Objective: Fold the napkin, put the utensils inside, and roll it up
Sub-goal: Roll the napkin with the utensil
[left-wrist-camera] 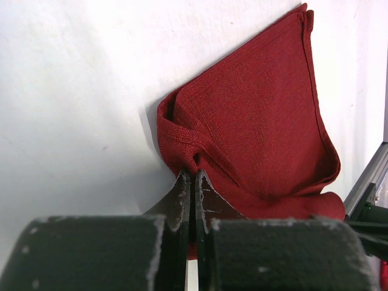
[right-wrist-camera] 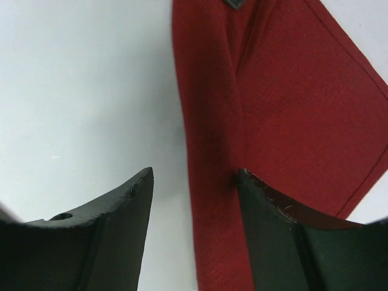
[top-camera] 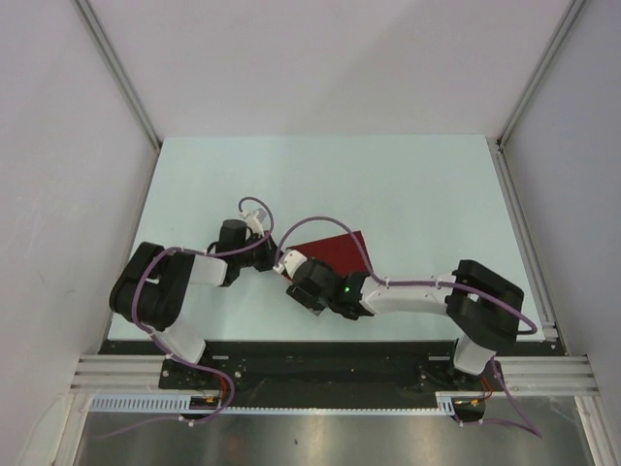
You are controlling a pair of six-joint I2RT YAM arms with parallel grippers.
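The dark red napkin (top-camera: 332,249) lies folded on the pale table, just beyond the two wrists. My left gripper (top-camera: 276,260) is shut on a bunched fold at the napkin's (left-wrist-camera: 260,121) near left edge, and red cloth shows between its jaws (left-wrist-camera: 193,177). From the right, my right gripper (top-camera: 299,276) comes up to the same side of the cloth. It stands open (right-wrist-camera: 195,173) astride a raised lengthwise fold of the napkin (right-wrist-camera: 291,103), one finger over bare table and one over cloth. The utensils are out of view.
The pale green table top (top-camera: 388,184) is walled in by white panels on the left, the back and the right. Metal rails run along the right edge (top-camera: 524,233) and the near edge (top-camera: 320,371). A purple cable (top-camera: 310,225) loops over the napkin.
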